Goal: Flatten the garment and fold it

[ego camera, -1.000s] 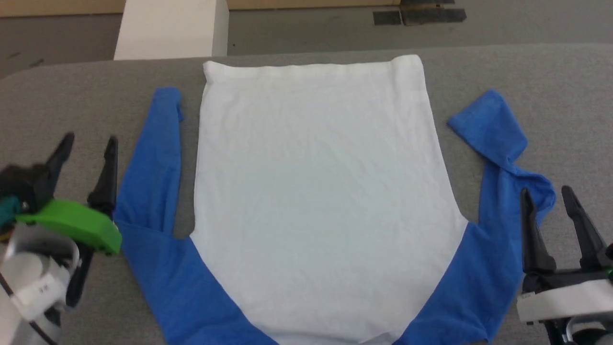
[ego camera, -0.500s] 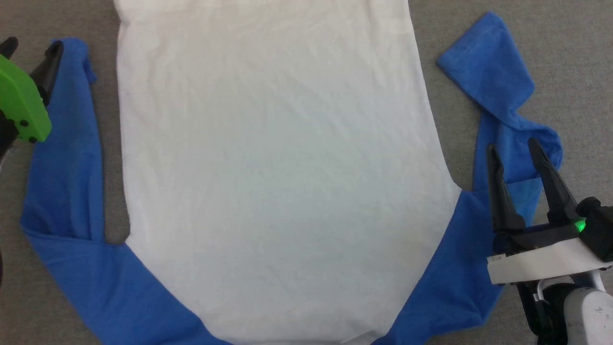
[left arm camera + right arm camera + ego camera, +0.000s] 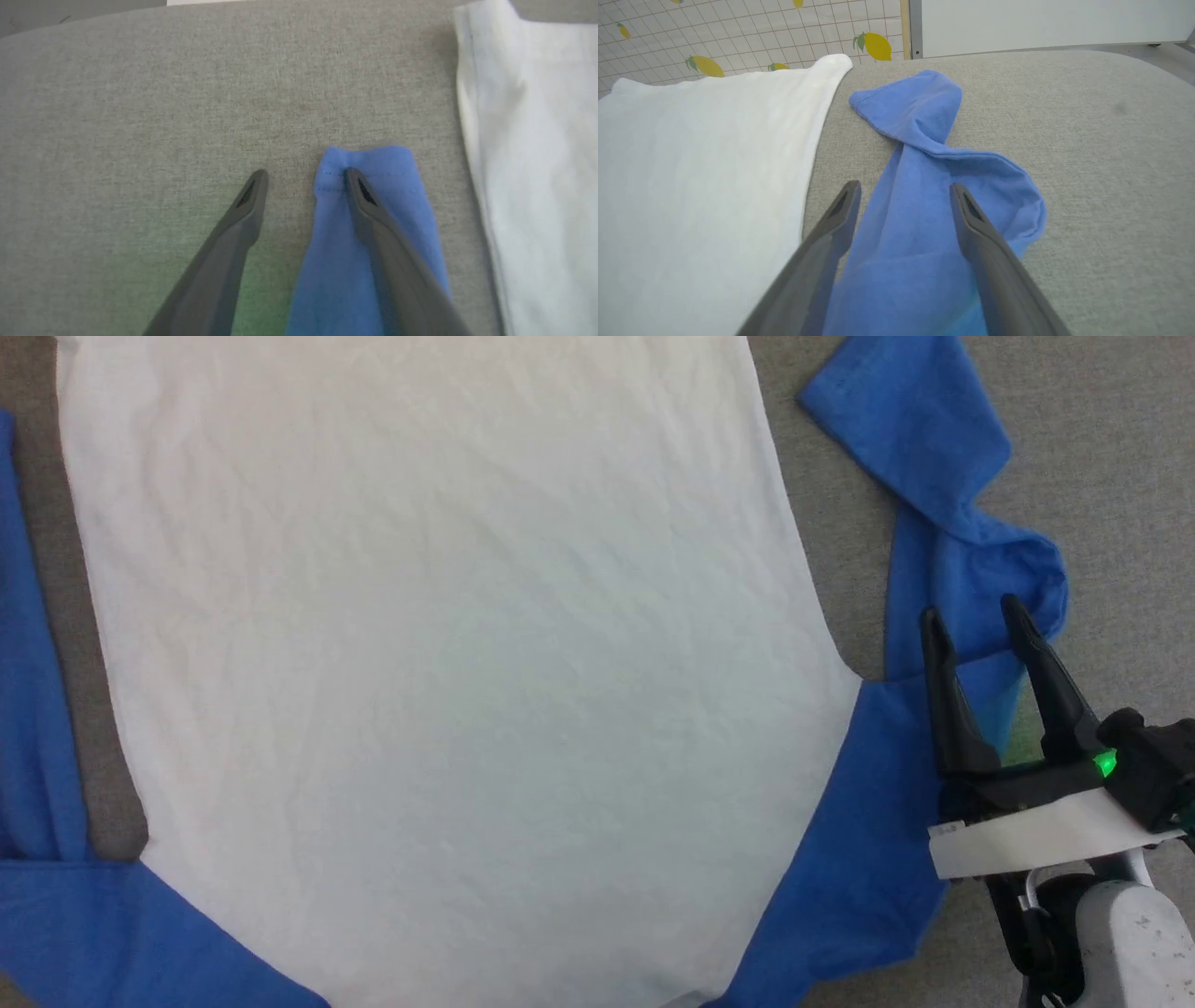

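Observation:
The garment [image 3: 439, 653] lies spread flat on the grey table, white body in the middle and blue sleeves at both sides. Its right sleeve [image 3: 943, 513] bends and is crumpled near the cuff. My right gripper [image 3: 973, 616] hangs open over that sleeve [image 3: 915, 224], one finger on each side of the blue cloth. In the left wrist view my left gripper [image 3: 306, 175] is open at the left sleeve's cuff [image 3: 369, 196], its right finger over the cuff and its left finger over bare table. The white body's edge [image 3: 528, 163] lies to the right.
Grey fabric table [image 3: 1102, 457] extends right of the garment and around the left cuff [image 3: 140, 116]. Beyond the far edge in the right wrist view stand a tiled sheet with lemon prints [image 3: 705, 28] and a white panel [image 3: 1041, 21].
The head camera has tilted down and closer, so the garment looks bigger and the left gripper has left that view. My right gripper has come down over the right sleeve.

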You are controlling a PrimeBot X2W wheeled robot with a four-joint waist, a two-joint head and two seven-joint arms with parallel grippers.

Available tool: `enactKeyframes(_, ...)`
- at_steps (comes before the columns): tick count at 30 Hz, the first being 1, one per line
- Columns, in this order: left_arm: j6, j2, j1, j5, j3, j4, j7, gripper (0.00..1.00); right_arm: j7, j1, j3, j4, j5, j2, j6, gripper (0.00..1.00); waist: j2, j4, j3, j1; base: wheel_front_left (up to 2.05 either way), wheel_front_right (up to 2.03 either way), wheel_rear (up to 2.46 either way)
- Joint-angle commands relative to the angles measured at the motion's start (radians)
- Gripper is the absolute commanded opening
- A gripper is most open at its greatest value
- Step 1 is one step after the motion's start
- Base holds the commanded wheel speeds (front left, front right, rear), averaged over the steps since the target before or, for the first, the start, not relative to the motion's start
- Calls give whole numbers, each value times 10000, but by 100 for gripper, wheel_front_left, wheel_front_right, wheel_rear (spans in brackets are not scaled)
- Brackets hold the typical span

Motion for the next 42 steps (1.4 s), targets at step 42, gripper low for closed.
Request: enactKeyframes(42, 1728, 97, 6810, 409, 1384, -6982, -4716, 0, 1209, 2558, -1126, -820, -72, 60, -15, 100, 0, 2250, -5457, -1, 0, 0, 0)
